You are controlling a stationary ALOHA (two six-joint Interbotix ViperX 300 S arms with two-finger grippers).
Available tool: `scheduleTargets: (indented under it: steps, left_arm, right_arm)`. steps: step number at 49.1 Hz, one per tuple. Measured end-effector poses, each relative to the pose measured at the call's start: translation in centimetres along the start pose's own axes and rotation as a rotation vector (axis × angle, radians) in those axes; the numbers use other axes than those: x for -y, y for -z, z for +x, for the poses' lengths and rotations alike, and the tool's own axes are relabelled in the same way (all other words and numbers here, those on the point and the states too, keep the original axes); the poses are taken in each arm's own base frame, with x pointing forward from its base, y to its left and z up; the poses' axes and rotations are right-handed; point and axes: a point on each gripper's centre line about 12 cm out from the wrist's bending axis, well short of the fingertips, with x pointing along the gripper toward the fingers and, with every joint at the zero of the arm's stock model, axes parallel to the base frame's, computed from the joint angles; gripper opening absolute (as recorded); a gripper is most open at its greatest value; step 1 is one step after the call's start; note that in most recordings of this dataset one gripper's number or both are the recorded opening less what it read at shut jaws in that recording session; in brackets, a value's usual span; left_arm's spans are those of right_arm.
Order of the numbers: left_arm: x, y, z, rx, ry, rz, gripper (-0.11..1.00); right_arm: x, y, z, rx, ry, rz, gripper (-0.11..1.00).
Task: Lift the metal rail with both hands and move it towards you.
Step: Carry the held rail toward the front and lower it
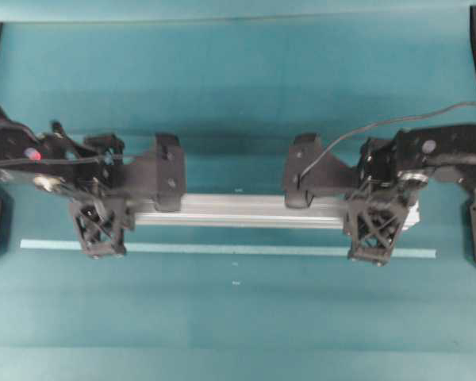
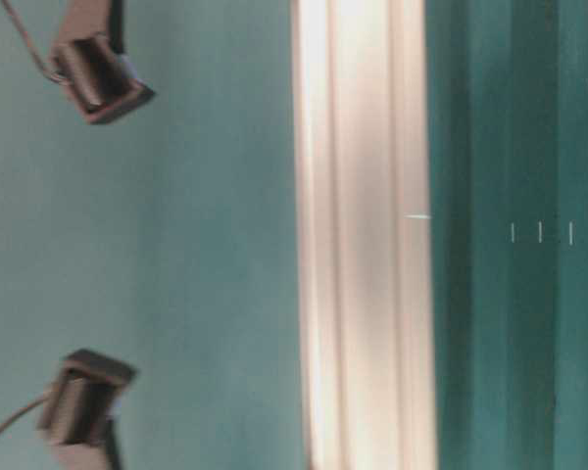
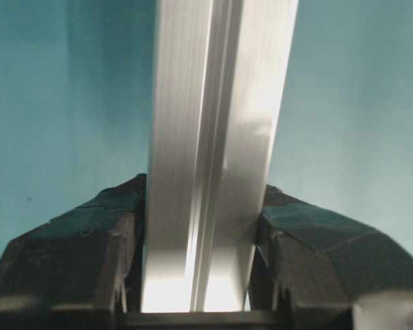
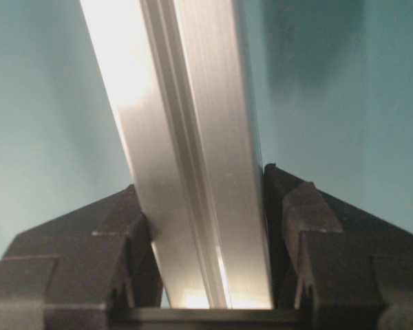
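A: Surface?
B: Teal desk [image 1: 238, 333], flat. Pale-blue tape strip [image 1: 246, 249] runs across it.

A: Where's the metal rail [image 1: 238, 212]?
B: Just above the tape strip in the overhead view, parallel to it, close alongside. Can't judge from overhead whether it's clear of the desk.

A: Left gripper [image 1: 101, 226]?
B: At the rail's left end. Wrist view: jaws clamped on the rail, one finger [image 3: 89, 254] on each side face.

A: Right gripper [image 1: 376, 230]?
B: At the rail's right end, jaws likewise closed on the rail [image 4: 193, 172]. Fingertips overhang the tape strip.

A: Table-level camera?
B: Blurry. Rail [image 2: 367, 235] is a bright band; two small blocks show off to one side, probably the wrist cameras.
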Motion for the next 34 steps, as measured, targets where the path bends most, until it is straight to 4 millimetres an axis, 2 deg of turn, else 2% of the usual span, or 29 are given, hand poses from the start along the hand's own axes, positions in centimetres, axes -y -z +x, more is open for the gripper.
scheduleTargets:
  steps: [9, 14, 34]
  left_arm:
    - [0.0, 1.3, 3.8, -0.035, 0.0, -0.012, 0.32]
    - [0.1, 1.6, 5.2, -0.04, 0.001, -0.011, 0.32]
    - [0.1, 2.0, 6.6, -0.049, 0.0, -0.008, 0.32]
  right_arm:
    - [0.5, -0.3, 2.2, 0.033, 0.033, -0.02, 0.42]
    - [0.6, -0.1, 3.8, 0.044, 0.036, -0.022, 0.43]
    - [0.5, -0.3, 6.7, 0.059, 0.036, -0.029, 0.43]
